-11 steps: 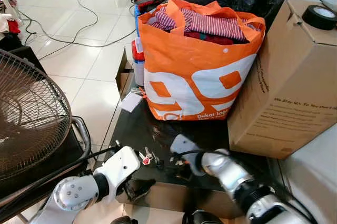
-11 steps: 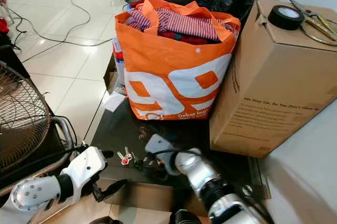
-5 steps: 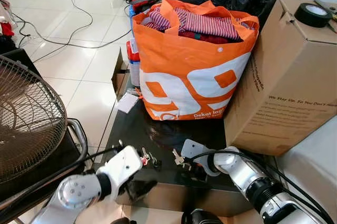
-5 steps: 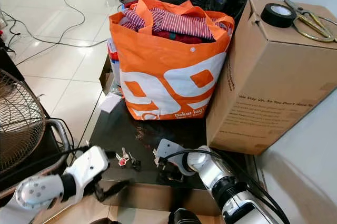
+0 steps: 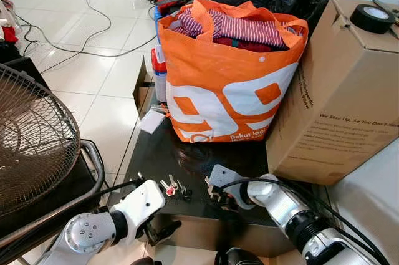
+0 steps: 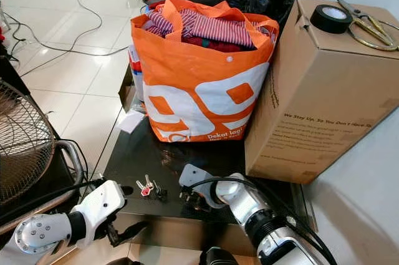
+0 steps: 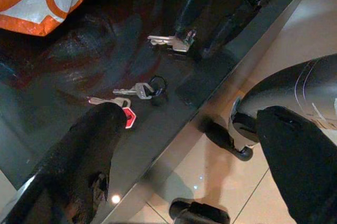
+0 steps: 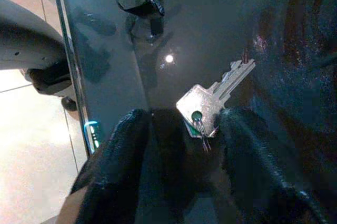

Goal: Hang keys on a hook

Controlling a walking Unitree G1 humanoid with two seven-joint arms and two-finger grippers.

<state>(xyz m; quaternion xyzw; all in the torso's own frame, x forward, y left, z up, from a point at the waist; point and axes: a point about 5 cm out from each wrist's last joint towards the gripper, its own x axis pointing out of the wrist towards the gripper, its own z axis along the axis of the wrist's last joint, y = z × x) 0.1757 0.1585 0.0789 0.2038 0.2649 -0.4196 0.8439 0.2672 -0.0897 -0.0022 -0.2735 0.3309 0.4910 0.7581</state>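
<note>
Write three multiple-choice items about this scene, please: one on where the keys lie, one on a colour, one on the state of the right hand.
1. Where do the keys with the red tag lie?
A. on the dark glossy table
B. inside the orange bag
C. on top of the cardboard box

2. What colour is the roll of tape on the cardboard box?
A. white
B. black
C. orange

3. How is the right hand?
A. shut on the orange bag
B. open, fingers on either side of a silver key
C. resting on the fan

Answers: 1 A, they lie on the dark table near its front edge. 2 B, the roll is black. 3 B, the right wrist view shows the silver key between its spread fingers.
</note>
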